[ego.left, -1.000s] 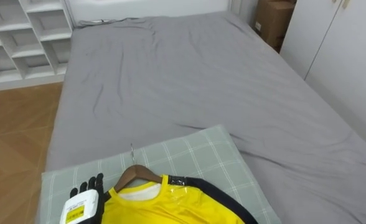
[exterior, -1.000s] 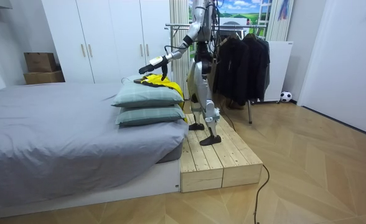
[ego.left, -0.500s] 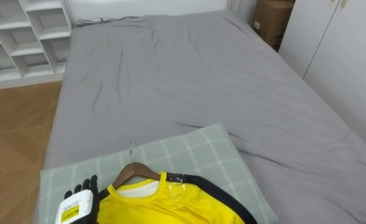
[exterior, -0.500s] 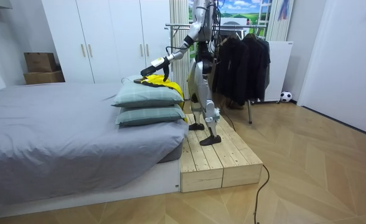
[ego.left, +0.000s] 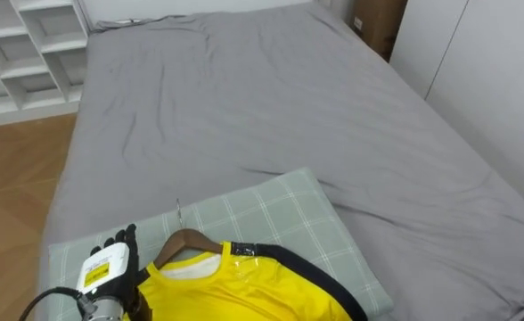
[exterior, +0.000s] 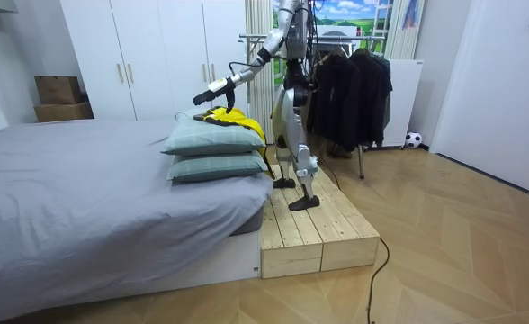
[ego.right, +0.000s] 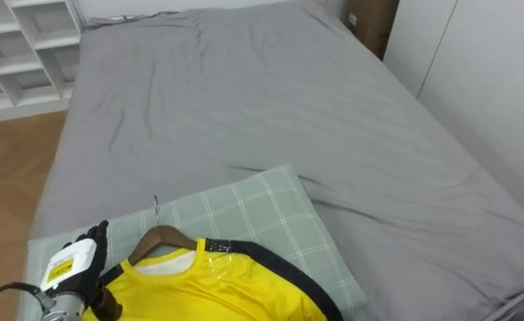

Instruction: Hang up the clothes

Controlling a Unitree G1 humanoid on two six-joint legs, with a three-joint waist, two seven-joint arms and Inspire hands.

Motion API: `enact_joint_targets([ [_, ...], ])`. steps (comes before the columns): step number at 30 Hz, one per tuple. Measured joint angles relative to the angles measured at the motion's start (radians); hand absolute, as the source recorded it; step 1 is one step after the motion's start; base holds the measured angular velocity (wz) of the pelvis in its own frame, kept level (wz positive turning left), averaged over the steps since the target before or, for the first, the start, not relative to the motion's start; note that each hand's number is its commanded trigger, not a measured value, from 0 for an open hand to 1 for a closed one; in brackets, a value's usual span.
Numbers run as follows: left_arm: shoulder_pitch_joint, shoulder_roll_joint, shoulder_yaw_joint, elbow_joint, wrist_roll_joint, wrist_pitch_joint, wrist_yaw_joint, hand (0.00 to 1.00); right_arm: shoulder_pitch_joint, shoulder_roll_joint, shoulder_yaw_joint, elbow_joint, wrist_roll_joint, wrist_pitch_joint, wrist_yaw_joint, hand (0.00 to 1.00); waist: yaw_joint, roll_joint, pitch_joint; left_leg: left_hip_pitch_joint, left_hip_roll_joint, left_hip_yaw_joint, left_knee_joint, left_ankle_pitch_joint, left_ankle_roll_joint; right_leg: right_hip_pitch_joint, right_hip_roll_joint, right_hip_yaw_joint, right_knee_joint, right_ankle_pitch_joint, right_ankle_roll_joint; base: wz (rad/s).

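Currently my head cameras look down on the left hand [ego.left: 109, 270] at the lower left, back up, its dark fingers stretched forward and loosely straight with nothing in them. From up here the hand seems to sit against the shoulder of the yellow shirt [ego.left: 244, 290]. The room view shows a gap instead: the left arm reaches out from the shoulder, nearly level over the bed, and the hand hangs just above the shirt and apart from it.

The shirt lies flat on the top pillow [ego.left: 271, 209]. It is slick, slightly shiny fabric with a dark band running from the collar down one shoulder. A curved wooden hanger [ego.left: 184, 242] is threaded through its neck, and the thin metal hook [ego.left: 178, 212] points away from me across the pillow. The pillow is soft, pale green, with a light check. Beyond it the grey sheet [ego.left: 244, 98] is creased in long shallow folds. White cubby shelves [ego.left: 21, 53] stand at the upper left and a cardboard box [ego.left: 378, 22] at the upper right.

From the side I get what the head cameras miss. A second pillow [exterior: 215, 166] lies under the first. The robot stands upright on a slatted wooden platform [exterior: 318, 225] at the bedside, and just behind it a rack of dark garments [exterior: 345, 85] stands.
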Motion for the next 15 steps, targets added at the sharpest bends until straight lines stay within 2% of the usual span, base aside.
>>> enact_joint_targets([
  [10,-0.001,0.015,-0.01,0.0,0.0,-0.001,-0.04,0.0,-0.009,-0.005,0.031,0.008,0.001,-0.003,0.009,0.0,0.0,0.0,0.0009,-0.008,0.0,-0.001,0.007,0.0,0.0,-0.005,-0.001,0.004,0.003,0.0,0.0,0.0],
  [15,-0.029,0.036,-0.011,0.0,0.0,-0.001,-0.054,0.0,-0.01,-0.005,0.039,0.007,0.001,-0.003,0.008,0.0,-0.001,-0.008,0.0053,-0.022,0.0,-0.001,0.017,0.0,0.0,-0.011,-0.003,-0.002,0.004,0.0,0.0,0.01],
])
